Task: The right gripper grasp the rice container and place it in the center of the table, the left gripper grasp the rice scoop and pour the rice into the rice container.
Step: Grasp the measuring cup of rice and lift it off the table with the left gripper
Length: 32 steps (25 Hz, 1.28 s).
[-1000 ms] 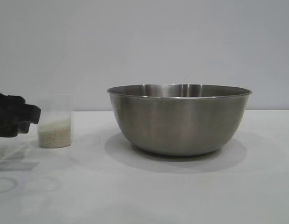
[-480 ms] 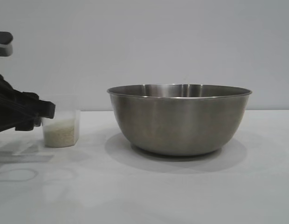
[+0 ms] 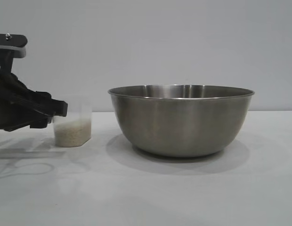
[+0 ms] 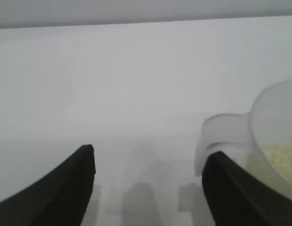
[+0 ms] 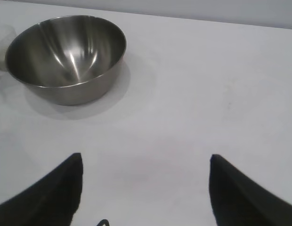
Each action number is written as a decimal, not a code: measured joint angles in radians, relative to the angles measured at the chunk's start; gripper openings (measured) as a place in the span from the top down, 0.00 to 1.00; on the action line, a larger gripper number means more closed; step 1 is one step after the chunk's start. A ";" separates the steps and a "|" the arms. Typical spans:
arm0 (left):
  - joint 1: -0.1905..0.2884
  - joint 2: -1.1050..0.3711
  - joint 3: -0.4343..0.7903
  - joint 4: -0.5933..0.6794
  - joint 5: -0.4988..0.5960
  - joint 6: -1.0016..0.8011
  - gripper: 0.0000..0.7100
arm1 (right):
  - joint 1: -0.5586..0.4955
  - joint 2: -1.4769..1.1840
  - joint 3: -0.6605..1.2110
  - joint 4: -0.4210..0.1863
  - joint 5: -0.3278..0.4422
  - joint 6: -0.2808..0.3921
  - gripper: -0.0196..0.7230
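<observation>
The rice container (image 3: 180, 120), a big steel bowl, stands empty at the middle of the white table (image 3: 183, 197); the right wrist view shows it too (image 5: 66, 56). Left of it stands the rice scoop (image 3: 72, 127), a clear cup part-filled with rice (image 3: 72, 133). My left gripper (image 3: 59, 109) reaches in from the left at the scoop's rim. In the left wrist view its jaws (image 4: 150, 153) stand apart with only table between them. The scoop (image 4: 273, 122) lies outside one finger, its loop handle (image 4: 221, 132) against that fingertip. My right gripper (image 5: 146, 157) hangs open over bare table, away from the bowl.
A plain grey wall runs behind the table. White tabletop stretches in front of the bowl and to its right.
My left gripper has come in from the left edge toward the bowl. The rice scoop has slid to the right along with it. The bowl has not moved.
</observation>
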State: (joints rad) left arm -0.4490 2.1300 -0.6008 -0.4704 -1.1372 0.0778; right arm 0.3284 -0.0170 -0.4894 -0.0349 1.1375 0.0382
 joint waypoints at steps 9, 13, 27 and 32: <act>0.075 0.000 0.000 0.230 0.000 -0.004 1.00 | 0.000 0.000 0.000 0.000 0.000 0.000 0.29; 0.077 0.000 0.000 0.244 0.000 -0.002 1.00 | 0.000 0.000 0.000 0.000 0.000 -0.002 0.29; 0.080 -0.209 0.000 0.404 0.008 0.355 1.00 | 0.000 0.000 0.000 -0.002 0.000 -0.002 0.29; 0.080 -0.277 -0.047 0.519 0.008 0.477 1.00 | 0.000 0.000 0.000 -0.002 0.000 -0.002 0.29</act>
State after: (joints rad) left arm -0.3691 1.8526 -0.6479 0.0481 -1.1297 0.5551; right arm 0.3284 -0.0170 -0.4894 -0.0364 1.1375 0.0364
